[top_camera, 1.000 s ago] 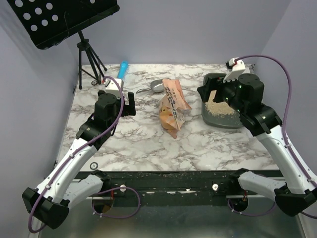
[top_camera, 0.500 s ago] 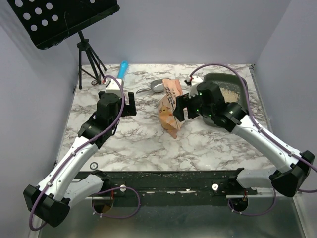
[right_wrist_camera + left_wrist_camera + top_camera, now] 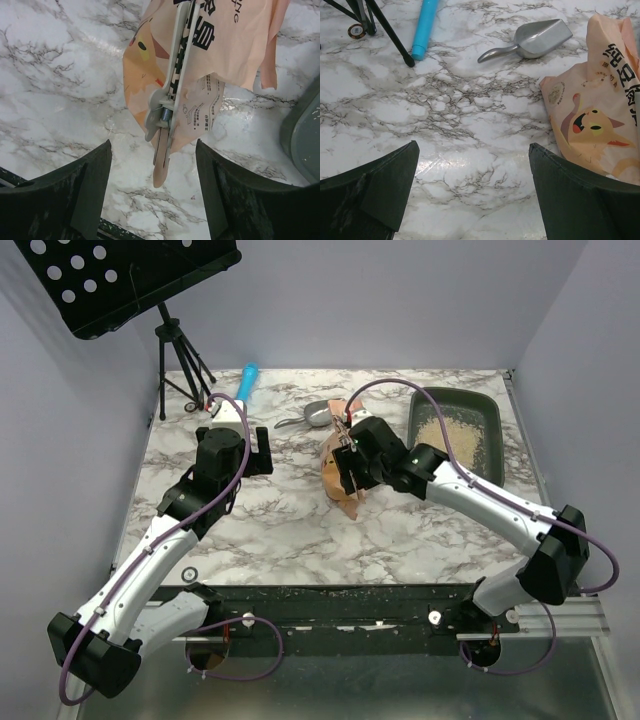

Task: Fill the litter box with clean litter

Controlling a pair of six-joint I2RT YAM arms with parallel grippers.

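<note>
Partly done, I judge: a thin layer of clean litter (image 3: 447,430) lies in the litter box (image 3: 460,393) at the marble table's (image 3: 270,530) two o'clock, while the right gripper (image 3: 152,160), jaws spread, straddles the orange litter bag (image 3: 235,45) at centre, and the left gripper (image 3: 472,150) hangs spread and empty.

Plastic litter box (image 3: 455,398), glossy marbled table (image 3: 470,165), metal scoop (image 3: 540,40)

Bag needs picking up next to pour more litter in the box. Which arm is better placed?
Right. The right pincer hangs directly over the orange bag, open jaws either side of its clip. The left pincer, also open, is off to the bag's side over the marble tabletop.
</note>
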